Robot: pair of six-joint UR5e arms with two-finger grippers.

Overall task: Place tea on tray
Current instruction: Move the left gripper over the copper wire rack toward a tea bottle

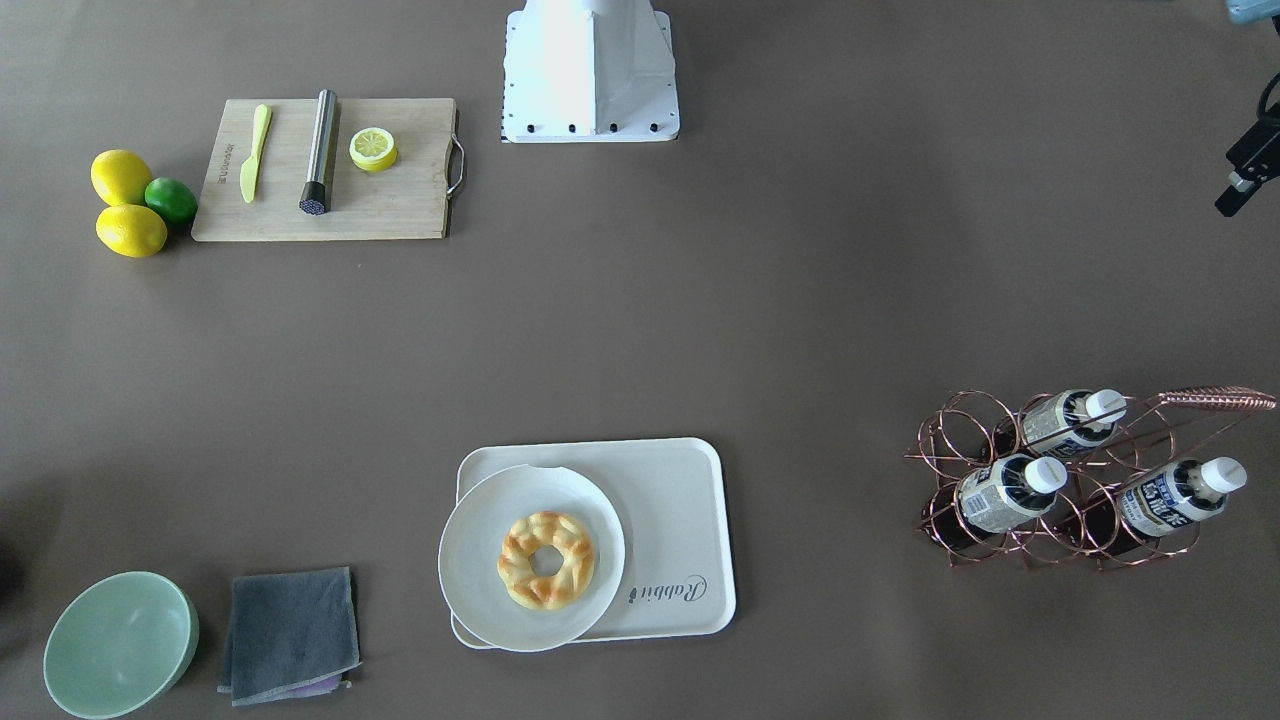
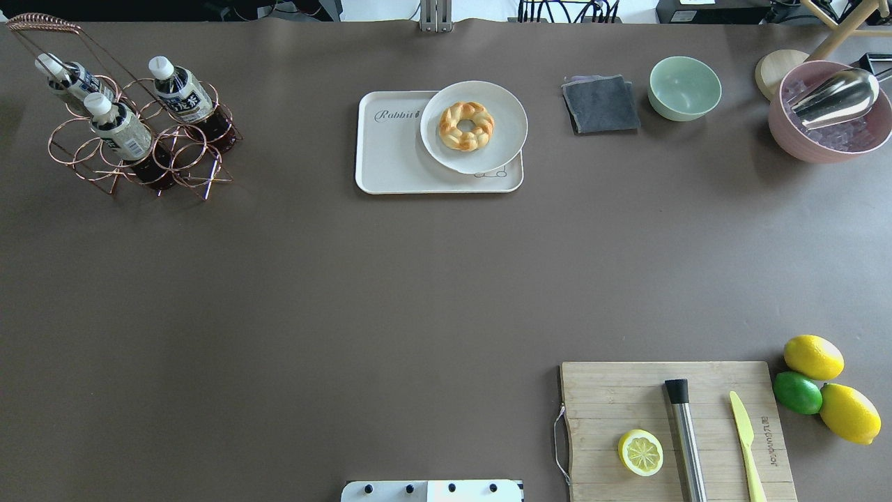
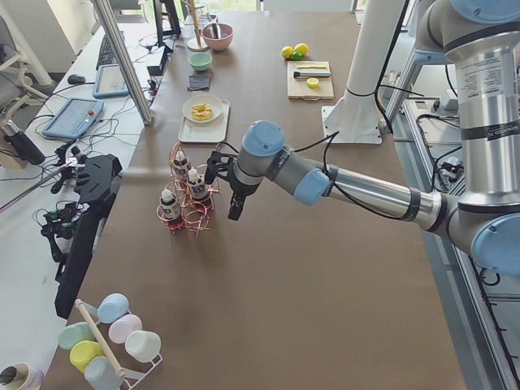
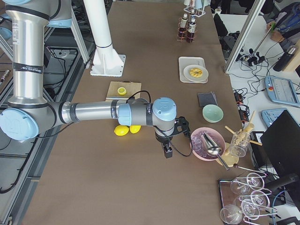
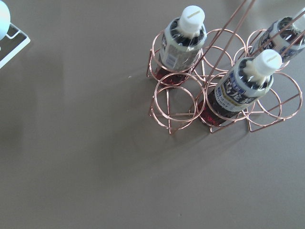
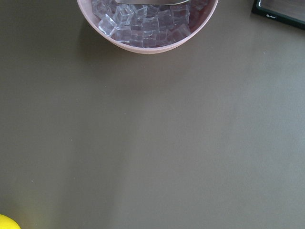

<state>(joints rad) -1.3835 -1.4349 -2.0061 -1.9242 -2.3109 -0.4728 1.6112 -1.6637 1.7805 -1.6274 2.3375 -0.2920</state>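
Three tea bottles (image 1: 1005,490) with white caps stand upright in a copper wire rack (image 1: 960,430) at the table's left end; they also show in the overhead view (image 2: 118,129) and close in the left wrist view (image 5: 243,86). The cream tray (image 1: 670,500) with "Rabbit" script lies at the far middle (image 2: 390,153); its left part is bare. My left gripper (image 3: 236,213) hovers above the table beside the rack; it is open. My right gripper (image 4: 167,152) hovers near the pink bowl; it is open.
A round white plate (image 2: 502,139) with a braided pastry ring covers the tray's right part. A grey cloth (image 2: 601,104), a green bowl (image 2: 685,87) and a pink bowl of ice (image 2: 829,139) stand at the far right. A cutting board (image 2: 627,390), lemons and a lime lie near right.
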